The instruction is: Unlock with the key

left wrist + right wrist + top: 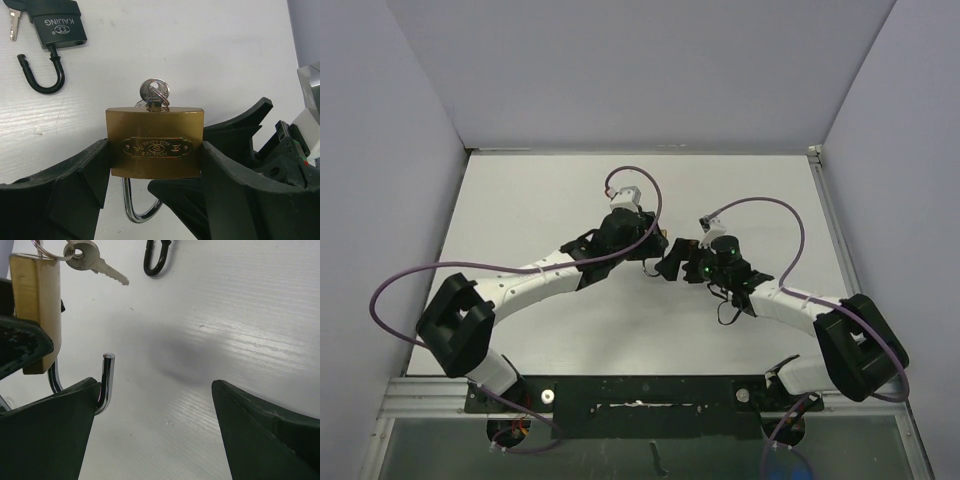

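Padlock (pixel 155 145): brass-gold body, embossed oval plate. Shackle (pixel 128 197): chrome. Key (pixel 154 91), above padlock: silver. Black lock (pixel 56 22), up-left of padlock: black body and hoop (pixel 42 85), white lettering. Counter (pixel 225 60): white, faintly streaked.

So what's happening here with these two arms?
The left pincer grips a brass padlock by its sides, with a key in the keyhole. The free end of its shackle sits out of the body, so it looks unlocked. The right pincer hangs open beside the shackle, holding nothing. A black padlock lies open nearby.
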You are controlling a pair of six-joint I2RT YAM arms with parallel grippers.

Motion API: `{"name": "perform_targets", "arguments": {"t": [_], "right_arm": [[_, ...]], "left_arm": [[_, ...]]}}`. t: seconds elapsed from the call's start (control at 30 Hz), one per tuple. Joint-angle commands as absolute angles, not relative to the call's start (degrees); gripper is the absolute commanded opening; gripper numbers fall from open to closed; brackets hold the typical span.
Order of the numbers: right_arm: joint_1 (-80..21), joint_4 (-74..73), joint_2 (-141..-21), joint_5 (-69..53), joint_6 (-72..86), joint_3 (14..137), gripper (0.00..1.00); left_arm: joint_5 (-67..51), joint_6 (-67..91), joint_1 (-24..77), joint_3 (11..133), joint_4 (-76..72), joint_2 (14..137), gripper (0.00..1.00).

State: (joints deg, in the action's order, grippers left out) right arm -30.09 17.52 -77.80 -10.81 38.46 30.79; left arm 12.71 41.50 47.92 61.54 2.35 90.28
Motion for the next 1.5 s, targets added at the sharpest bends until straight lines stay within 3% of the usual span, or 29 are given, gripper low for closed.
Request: {"name": "perform_targets", "arguments": {"t": [0.0, 0.3, 0.57, 1.47], "right_arm": [[-30.21, 22.50, -76.37, -9.90, 38.38, 32.69, 0.98], [-30.60, 12.80, -65.94, -2.56, 34.06, 33.56, 0.98], [-32.44, 2.39, -66.40, 6.45, 30.28, 36.91, 0.98], [-40.64, 10.74, -78.65, 7.91, 32.94, 39.37, 0.98]], "left_arm": [[12.79, 43.94, 46.56, 62.18, -7.14, 83.67, 0.00], [14.22, 43.72, 46.05, 63.68, -3.48, 87.67, 0.00], [15.88, 45.72, 46.43, 66.56, 0.43, 87.81, 0.00], [14.10, 55.06, 48.17, 65.77, -5.77, 87.28, 0.00]]}}
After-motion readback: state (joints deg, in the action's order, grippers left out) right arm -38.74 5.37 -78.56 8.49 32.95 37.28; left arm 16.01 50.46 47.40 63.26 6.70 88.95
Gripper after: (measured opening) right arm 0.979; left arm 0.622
